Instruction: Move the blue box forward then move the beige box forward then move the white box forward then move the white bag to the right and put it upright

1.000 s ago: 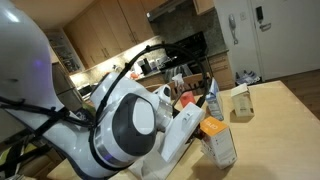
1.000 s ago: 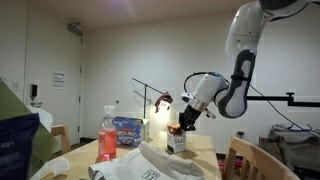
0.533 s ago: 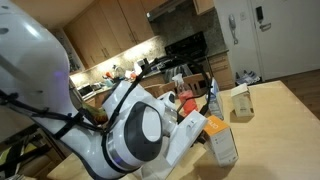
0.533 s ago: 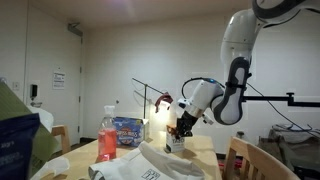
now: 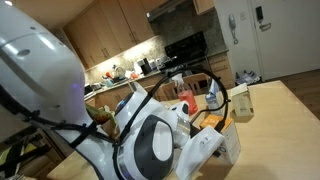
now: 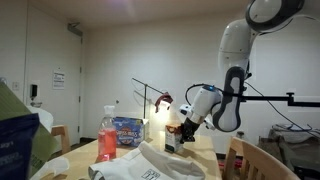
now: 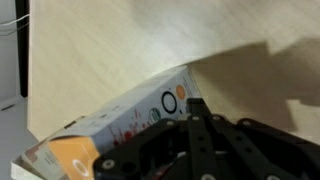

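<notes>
Wrist view: end effector (image 7: 193, 108) sits right on the white box (image 7: 110, 135), whose orange-printed face shows. The box lies skewed on the wooden table (image 7: 120, 40). The fingers are dark and merge together here, but they are clenched. It looks more like a push than a grasp, but that is a guess.

In an exterior view the white bag (image 6: 150, 166) lies slumped in the foreground, not upright. Behind it a red bottle (image 6: 107, 135) and the blue box (image 6: 127, 131) stand just beside each other. Further back, the end effector has dropped lower over the last second.

In an exterior view the arm (image 5: 160, 150) has swung across and now hides more of the white box. The beige box (image 5: 240, 101) stands beyond it, apart.

Judgement: the white-box step is under way and the bag step is still to do.
</notes>
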Motion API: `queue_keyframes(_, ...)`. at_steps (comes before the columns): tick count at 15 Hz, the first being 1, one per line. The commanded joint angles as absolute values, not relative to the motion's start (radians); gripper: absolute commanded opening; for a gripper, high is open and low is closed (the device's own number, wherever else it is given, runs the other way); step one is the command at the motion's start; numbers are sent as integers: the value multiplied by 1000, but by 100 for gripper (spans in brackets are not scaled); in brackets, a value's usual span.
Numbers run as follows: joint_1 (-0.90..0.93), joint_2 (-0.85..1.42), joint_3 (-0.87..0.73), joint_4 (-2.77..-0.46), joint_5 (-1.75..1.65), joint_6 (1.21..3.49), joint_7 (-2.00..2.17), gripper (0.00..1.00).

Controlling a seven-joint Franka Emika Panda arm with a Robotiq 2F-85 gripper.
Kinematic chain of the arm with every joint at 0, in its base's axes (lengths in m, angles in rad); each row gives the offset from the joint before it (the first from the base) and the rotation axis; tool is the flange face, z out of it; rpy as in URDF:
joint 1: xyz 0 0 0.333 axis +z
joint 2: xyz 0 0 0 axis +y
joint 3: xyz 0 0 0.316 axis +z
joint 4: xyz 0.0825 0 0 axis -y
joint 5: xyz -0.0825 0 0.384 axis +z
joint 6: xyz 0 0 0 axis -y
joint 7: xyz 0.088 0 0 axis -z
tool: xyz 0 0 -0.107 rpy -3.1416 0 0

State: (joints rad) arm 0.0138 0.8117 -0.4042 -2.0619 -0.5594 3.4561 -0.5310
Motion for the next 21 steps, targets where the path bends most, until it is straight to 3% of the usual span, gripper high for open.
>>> queue_keyframes(1,85,861,-476,-2011,-465,3456,-540,0)
queue_keyframes(21,80,939,-396,-1745,-368,3454,-497,1)
